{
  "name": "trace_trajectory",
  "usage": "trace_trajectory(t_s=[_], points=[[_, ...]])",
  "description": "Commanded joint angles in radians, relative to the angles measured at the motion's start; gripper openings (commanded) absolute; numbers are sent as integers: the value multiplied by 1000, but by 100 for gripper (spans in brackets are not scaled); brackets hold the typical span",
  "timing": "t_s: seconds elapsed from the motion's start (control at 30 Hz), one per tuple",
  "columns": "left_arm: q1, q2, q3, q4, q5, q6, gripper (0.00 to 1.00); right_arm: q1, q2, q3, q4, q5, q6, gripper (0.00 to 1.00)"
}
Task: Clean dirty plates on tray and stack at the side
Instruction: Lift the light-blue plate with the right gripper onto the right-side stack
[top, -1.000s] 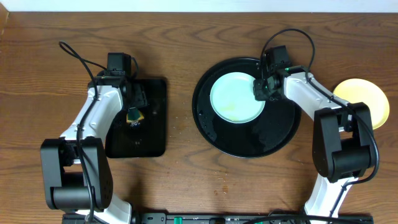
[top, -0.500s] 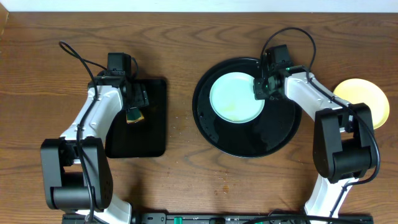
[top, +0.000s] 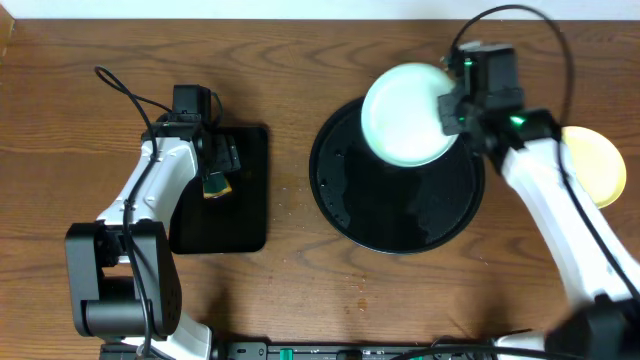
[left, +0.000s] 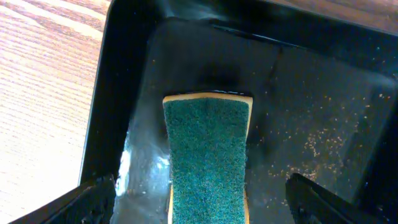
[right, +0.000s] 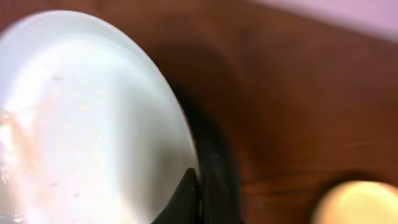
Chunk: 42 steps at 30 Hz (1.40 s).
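My right gripper (top: 447, 110) is shut on the rim of a pale blue-white plate (top: 405, 112) and holds it lifted over the back part of the large round black tray (top: 395, 215). The plate fills the left of the right wrist view (right: 87, 118), with my finger on its rim (right: 189, 193). A pale yellow plate (top: 592, 165) lies on the table to the right, partly under my right arm. My left gripper (left: 205, 199) is open around a green sponge (left: 207, 155) on the small rectangular black tray (top: 225, 215). A third plate is out of view.
The rectangular tray is wet and speckled in the left wrist view (left: 323, 124). The round tray's surface shows wet patches. The yellow plate shows blurred at the lower right of the right wrist view (right: 357, 202). Cables run from both arms.
My right gripper has lifted the pale plate off the round tray and carried it up and back to the right. The left arm has not moved.
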Motion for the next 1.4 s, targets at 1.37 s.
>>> trace_trajectory(t_s=[1.37], points=[[4,2,3,-2,-9,-2,88,415,119,-10,-93,662,121,1]])
